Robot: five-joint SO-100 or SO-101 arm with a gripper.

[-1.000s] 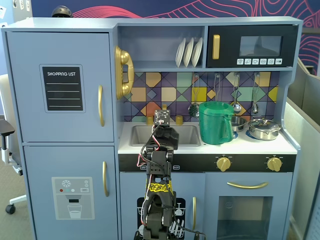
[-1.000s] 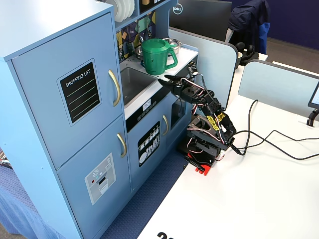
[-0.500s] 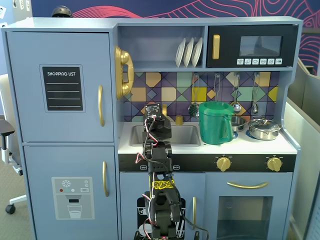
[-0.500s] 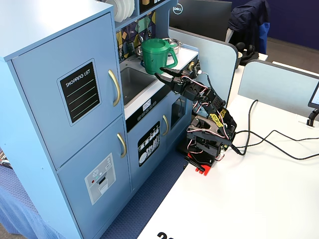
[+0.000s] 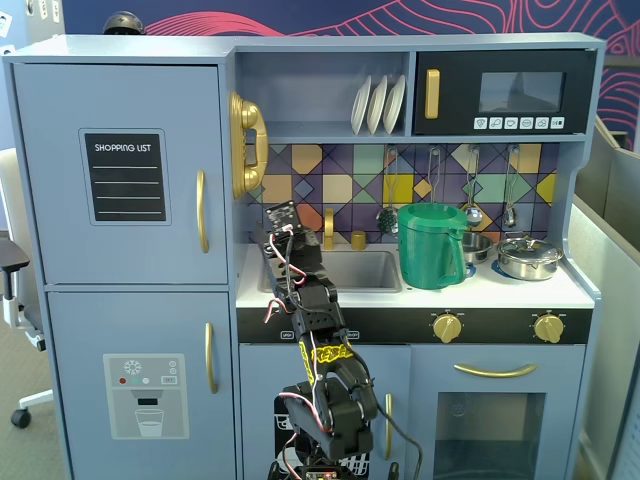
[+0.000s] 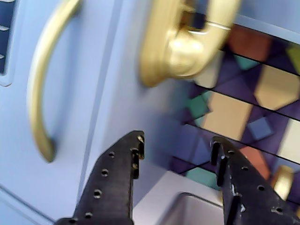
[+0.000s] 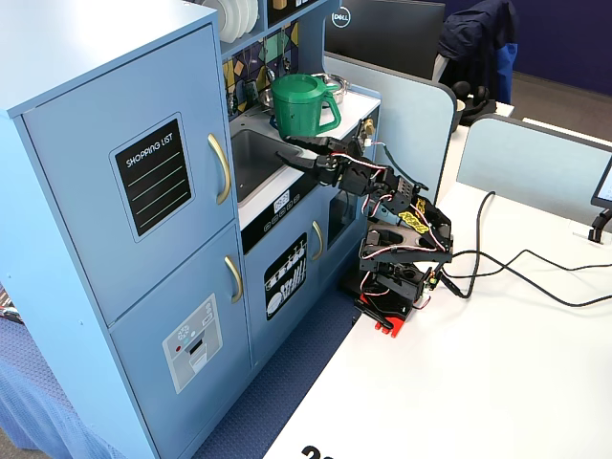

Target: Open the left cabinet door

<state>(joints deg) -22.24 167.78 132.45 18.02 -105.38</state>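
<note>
The hand (image 6: 176, 150) is spread open and holds nothing, hovering over the sink's (image 5: 370, 268) left edge. The left cabinet door (image 5: 120, 170) sits shut, its gold handle (image 6: 42, 84) just left of the fingertips, with clear space between them.

Arm (image 5: 318, 350) stretched up and forward, fingers (image 6: 117, 173) parted (nothing between)
</note>
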